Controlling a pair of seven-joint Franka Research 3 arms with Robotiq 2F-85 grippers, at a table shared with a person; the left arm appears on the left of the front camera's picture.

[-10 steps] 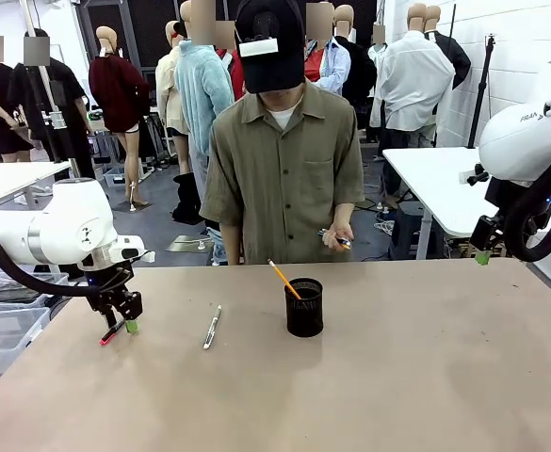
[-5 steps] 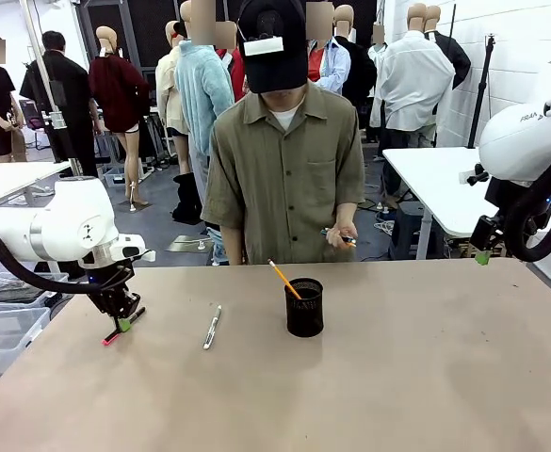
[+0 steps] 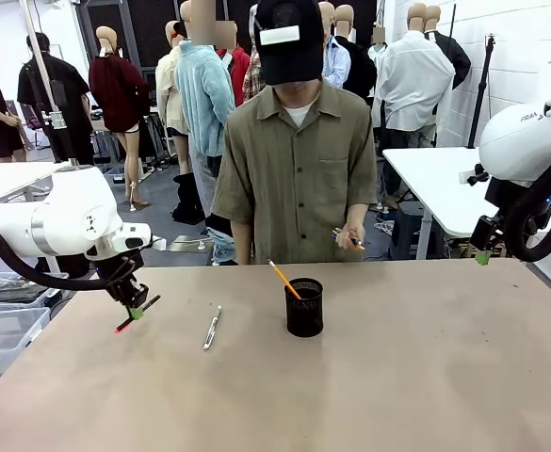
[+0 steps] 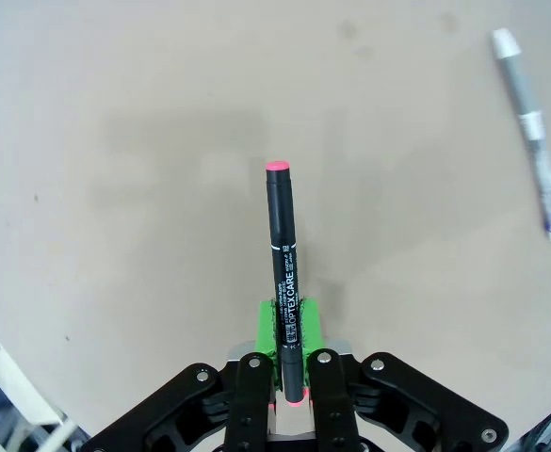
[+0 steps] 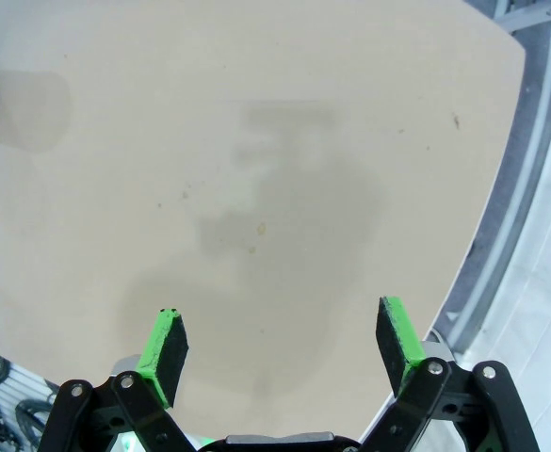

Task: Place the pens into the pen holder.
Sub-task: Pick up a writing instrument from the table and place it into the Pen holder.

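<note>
One pen (image 4: pixel 280 235) in left gripper (image 4: pixel 288 328), seemingly off table (image 3: pixel 397 377); right gripper (image 5: pixel 284 341) agape.

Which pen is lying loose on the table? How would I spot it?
Find the black mesh holder in the middle of the table. Left of it, apart, lies a white pen with dark bands. It alone lies flat: the orange pencil stands in the holder, and the left gripper holds the red-and-black pen.
</note>
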